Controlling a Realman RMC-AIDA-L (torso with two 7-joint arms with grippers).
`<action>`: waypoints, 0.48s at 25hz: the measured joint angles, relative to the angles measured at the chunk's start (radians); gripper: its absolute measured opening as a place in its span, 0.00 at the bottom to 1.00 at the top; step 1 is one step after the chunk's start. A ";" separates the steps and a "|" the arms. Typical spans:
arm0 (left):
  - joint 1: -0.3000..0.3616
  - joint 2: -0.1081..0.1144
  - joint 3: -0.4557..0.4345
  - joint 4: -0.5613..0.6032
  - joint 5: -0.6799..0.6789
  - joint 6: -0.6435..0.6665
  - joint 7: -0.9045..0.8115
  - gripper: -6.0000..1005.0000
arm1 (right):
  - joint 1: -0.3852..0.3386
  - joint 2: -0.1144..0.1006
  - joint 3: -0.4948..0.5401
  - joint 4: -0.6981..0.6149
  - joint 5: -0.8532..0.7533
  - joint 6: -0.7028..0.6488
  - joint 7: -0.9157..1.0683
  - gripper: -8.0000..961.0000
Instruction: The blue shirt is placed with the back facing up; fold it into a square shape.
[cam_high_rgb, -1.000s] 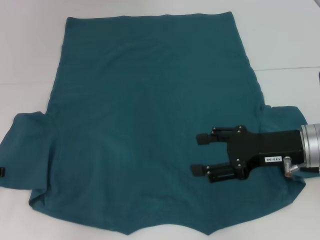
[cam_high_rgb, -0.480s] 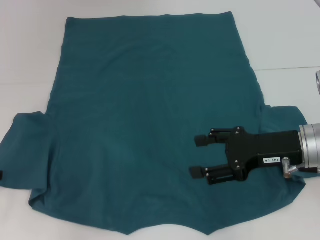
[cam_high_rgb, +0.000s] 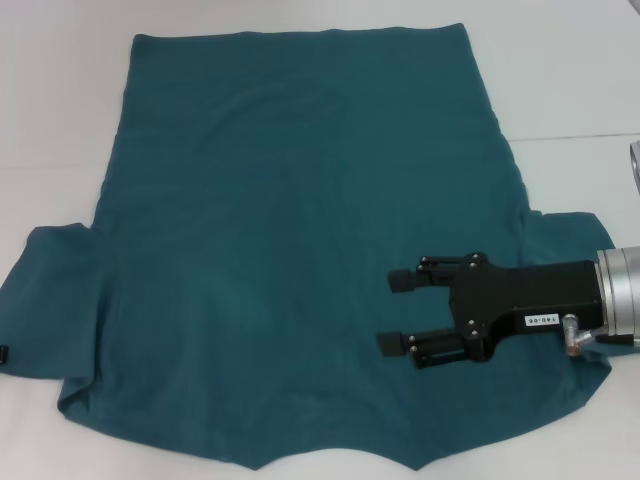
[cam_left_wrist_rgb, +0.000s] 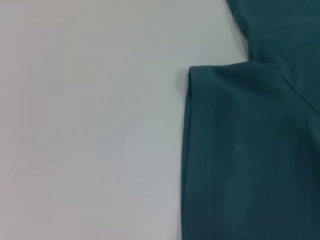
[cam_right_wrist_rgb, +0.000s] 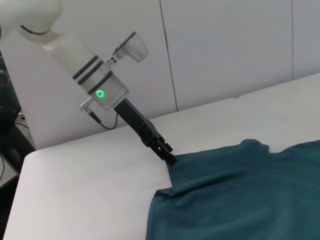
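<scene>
A: Well, nearest us we see the shirt's (cam_high_rgb: 300, 230) neck edge by the table's (cam_high_rgb: 60, 100) near edge, back up, spread flat over most of the white top.

B: And our right gripper (cam_high_rgb: 398, 312)?

A: It hangs over the shirt's near right part, just inboard of the right sleeve, with its two black fingers (cam_high_rgb: 404, 281) parted and nothing between them.

B: The left one?

A: In the right wrist view we see the left gripper (cam_right_wrist_rgb: 170, 160) down at the left sleeve's outer edge, near the table's left edge, where the cloth lies flat. We cannot tell whether it has closed on the fabric. In the head view only a dark tip shows there.

B: Farther out?

A: The hem lies straight toward the table's far edge.
</scene>
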 joint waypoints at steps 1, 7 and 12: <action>-0.001 0.000 0.001 -0.005 0.000 -0.001 0.000 0.68 | 0.000 0.000 0.000 0.000 0.000 0.000 0.000 0.92; -0.005 0.003 0.001 -0.027 0.000 -0.011 0.000 0.66 | 0.000 0.000 0.000 -0.001 0.001 0.001 0.000 0.92; -0.007 0.003 0.001 -0.026 0.000 -0.003 -0.001 0.62 | 0.004 0.000 0.000 -0.001 0.001 0.003 0.000 0.92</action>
